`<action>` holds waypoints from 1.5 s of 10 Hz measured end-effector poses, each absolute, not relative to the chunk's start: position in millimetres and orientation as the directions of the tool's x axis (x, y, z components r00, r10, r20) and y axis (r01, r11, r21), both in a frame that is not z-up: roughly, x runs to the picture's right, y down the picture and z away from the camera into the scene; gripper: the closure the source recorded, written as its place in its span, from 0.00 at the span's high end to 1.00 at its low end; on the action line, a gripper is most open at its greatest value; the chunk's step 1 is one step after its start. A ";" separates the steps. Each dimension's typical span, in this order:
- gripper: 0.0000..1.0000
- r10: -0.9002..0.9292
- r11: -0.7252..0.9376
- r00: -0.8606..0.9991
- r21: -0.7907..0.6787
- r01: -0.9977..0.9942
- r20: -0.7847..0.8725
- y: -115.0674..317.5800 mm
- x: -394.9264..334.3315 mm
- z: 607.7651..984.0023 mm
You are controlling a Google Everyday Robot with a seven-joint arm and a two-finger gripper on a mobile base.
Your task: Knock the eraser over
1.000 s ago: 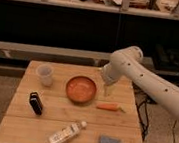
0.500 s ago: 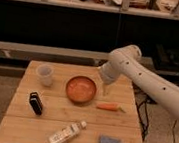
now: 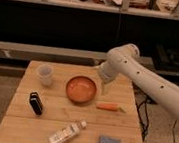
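Currently eraser [image 3: 35, 103] stands upright near the worktop's [image 3: 24, 127] left edge; pincer [image 3: 105, 87] hangs just right of the bowl, state I can't tell. Crossing over, you could clip the bowl [image 3: 81, 89] or cup [image 3: 44, 74], or shove the eraser off that edge.

Readable text, brands, numbers: none that I can make out
Bottle [image 3: 67, 134]: label print too small to read
Eraser [image 3: 35, 103]: no marking I can tell
Gripper [image 3: 104, 88]: hangs just beside the right rim of the bowl [image 3: 80, 90], over the table [image 3: 51, 116]; no lettering legible
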State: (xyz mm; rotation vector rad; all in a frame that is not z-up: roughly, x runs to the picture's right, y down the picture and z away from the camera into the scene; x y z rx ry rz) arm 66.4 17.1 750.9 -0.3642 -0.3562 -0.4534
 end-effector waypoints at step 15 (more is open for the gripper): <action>0.80 -0.408 0.810 0.802 -0.232 0.539 0.436 1.3 37.9 748.4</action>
